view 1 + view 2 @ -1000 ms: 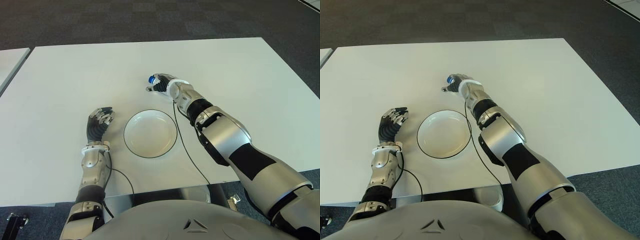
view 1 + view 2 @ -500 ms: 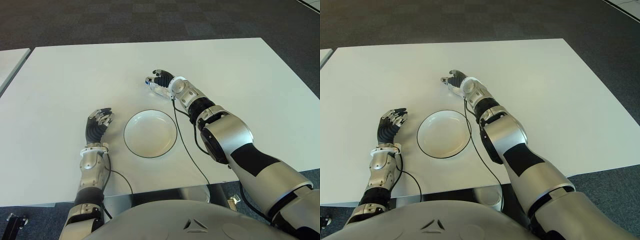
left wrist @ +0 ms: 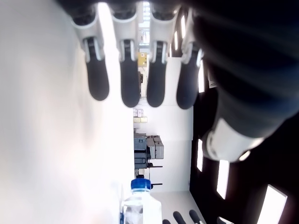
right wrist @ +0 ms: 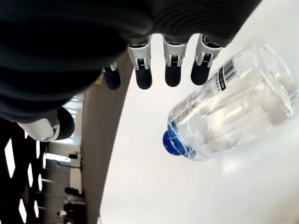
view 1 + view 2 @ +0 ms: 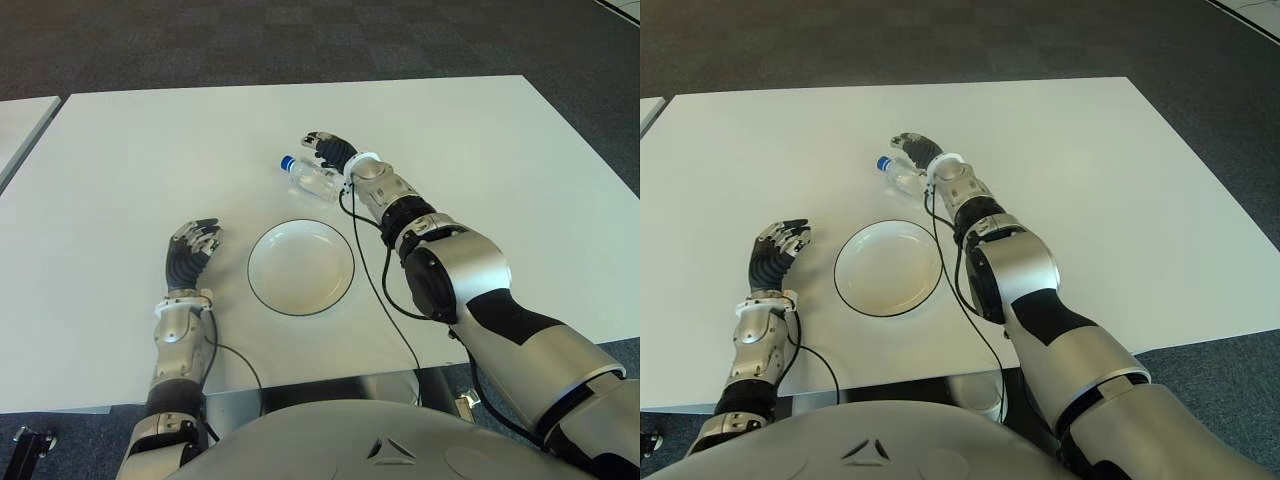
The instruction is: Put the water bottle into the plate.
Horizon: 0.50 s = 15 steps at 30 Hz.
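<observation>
A clear water bottle point(image 5: 308, 178) with a blue cap point(image 5: 286, 161) lies on its side on the white table point(image 5: 480, 150), beyond the plate. My right hand point(image 5: 327, 150) is just behind and to the right of the bottle, with its fingers point(image 4: 172, 74) spread and holding nothing; the right wrist view shows the bottle point(image 4: 233, 112) lying free below the fingertips. Nearer to me sits the white plate point(image 5: 300, 268) with a dark rim, nothing on it. To the left of the plate, my left hand point(image 5: 192, 250) is idle with relaxed fingers.
A black cable point(image 5: 375, 290) runs from the right wrist across the table, past the plate's right side, to the near edge. A second white table point(image 5: 20, 125) shows at the far left. Dark carpet surrounds the table.
My right hand, which was closed around the bottle, has opened and let go. The bottle now lies on its side with its cap pointing left. The left hand has barely moved.
</observation>
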Available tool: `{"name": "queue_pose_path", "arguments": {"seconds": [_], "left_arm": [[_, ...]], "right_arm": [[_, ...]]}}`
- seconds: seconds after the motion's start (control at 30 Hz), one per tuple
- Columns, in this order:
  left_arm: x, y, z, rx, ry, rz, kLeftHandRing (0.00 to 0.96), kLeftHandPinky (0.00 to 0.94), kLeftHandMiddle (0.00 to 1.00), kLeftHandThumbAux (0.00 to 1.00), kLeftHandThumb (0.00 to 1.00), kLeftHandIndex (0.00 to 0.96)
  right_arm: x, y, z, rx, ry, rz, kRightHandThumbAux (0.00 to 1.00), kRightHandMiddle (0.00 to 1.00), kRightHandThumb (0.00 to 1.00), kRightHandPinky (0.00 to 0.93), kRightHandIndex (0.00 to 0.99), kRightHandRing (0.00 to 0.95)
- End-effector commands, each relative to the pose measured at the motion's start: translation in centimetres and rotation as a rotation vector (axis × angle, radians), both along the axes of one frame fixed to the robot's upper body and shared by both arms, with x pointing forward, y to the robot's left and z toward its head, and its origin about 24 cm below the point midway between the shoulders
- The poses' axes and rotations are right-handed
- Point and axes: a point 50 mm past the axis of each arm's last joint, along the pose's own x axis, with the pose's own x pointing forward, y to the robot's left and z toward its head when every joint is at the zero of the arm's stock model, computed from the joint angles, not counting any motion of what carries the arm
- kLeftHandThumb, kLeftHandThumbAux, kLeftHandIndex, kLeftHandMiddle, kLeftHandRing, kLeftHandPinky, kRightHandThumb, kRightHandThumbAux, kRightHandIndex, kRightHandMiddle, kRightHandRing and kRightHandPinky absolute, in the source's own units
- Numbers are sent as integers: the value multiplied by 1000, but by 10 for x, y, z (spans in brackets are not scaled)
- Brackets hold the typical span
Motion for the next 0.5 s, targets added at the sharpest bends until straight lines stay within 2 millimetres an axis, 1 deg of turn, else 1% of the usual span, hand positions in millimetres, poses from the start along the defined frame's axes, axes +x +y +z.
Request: {"name": "queue_pose_path", "arguments": {"seconds": [0.03, 0.27, 0.33, 0.4, 0.43, 0.5], "left_arm": [[-12, 3, -9, -8, 58, 4, 336, 376, 328, 724, 696, 410], [-14, 4, -8, -1, 54, 3, 338, 374, 330, 724, 694, 410], [-15, 4, -8, -3, 52, 1, 337, 374, 330, 724, 694, 410], [-15, 4, -8, -4, 50, 0, 337, 378, 331, 724, 694, 410], [-15, 4, -8, -4, 50, -2, 337, 380, 331, 724, 695, 410], [-16, 3, -8, -4, 50, -5, 336, 376, 332, 723, 695, 410]], "right_arm": [[-6, 5, -10, 55, 51, -11, 358, 0, 538, 72, 0, 0], [-7, 3, -14, 30, 48, -23, 377, 0, 531, 85, 0, 0], [-7, 3, -14, -13, 35, -12, 388, 0, 527, 86, 0, 0], [-7, 2, -14, -80, 13, 6, 397, 0, 526, 76, 0, 0], [-7, 2, -14, -180, -31, 34, 400, 0, 526, 72, 0, 0], [-6, 1, -14, -295, -85, 68, 416, 0, 508, 95, 0, 0]]}}
